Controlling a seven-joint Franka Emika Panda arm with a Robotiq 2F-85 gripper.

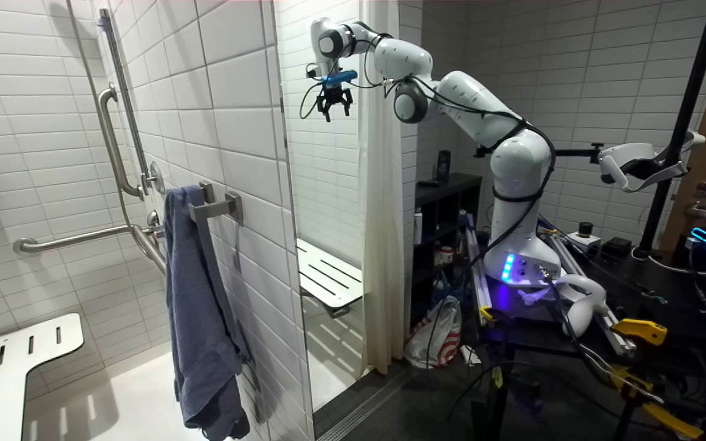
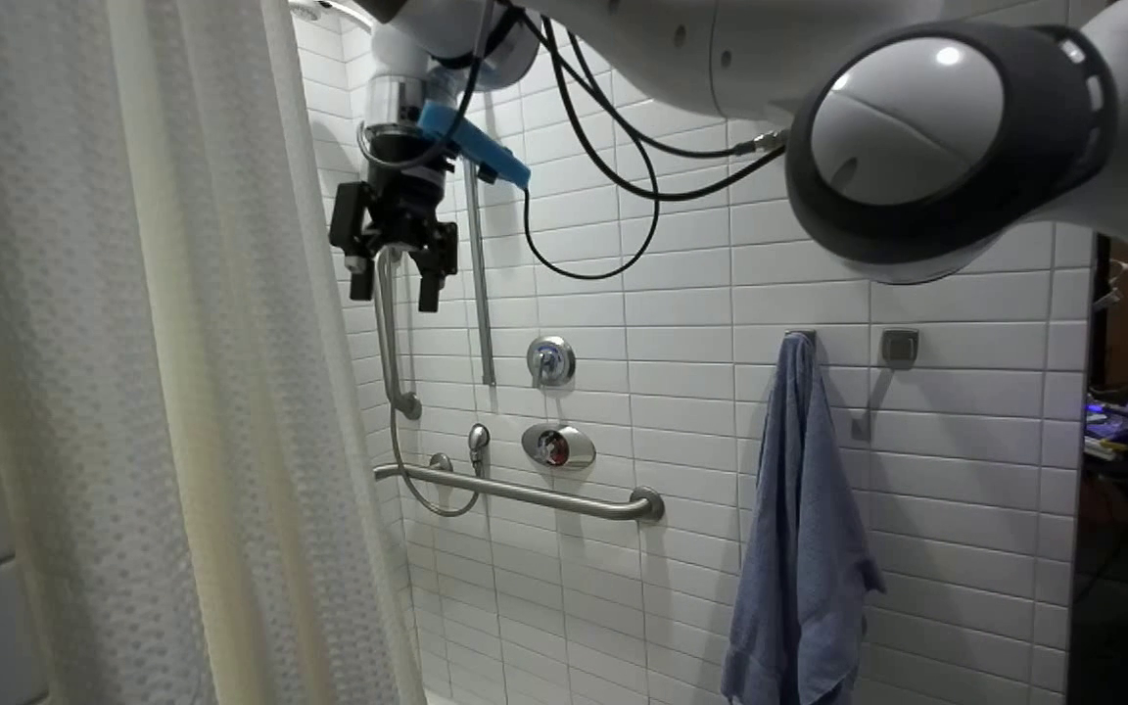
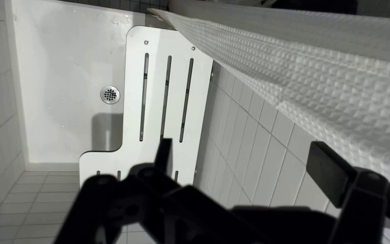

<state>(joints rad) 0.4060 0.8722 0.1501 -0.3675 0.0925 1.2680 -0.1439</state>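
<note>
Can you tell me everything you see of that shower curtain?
The shower curtain is off-white to cream, with a bumpy, waffle-like pattern. It looks like cloth, though the material is uncertain. It hangs in long vertical folds; its top is out of view, and in an exterior view its lower edge comes close to the floor. The open gripper is beside it, seemingly apart, not holding it. In the wrist view it overlaps the white slotted seat; whether they touch is unclear.

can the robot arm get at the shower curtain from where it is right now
Probably yes: the gripper is open and empty, and in the wrist view the shower curtain hangs beside it with nothing visible between them, though depth is hard to judge.
</note>
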